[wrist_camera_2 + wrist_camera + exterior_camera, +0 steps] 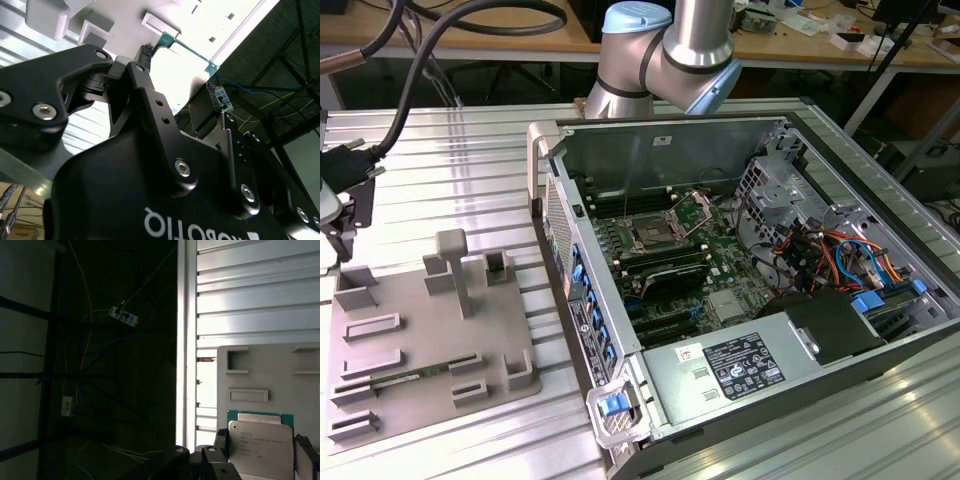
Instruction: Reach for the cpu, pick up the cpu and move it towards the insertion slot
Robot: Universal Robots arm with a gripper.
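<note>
Cpu: silvery-grey top w/ green rim (faint dark print). Fixture plate plain grey; board green; table ribbed silver.

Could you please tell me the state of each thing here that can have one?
Silvery-grey square cpu: metal top up, at the tip of the black gripper, over the grey plastic fixture plate.
Silver-framed square insertion slot: empty, hinged bracket standing open.
Grey metal computer case: side panel off, green board exposed.
</note>
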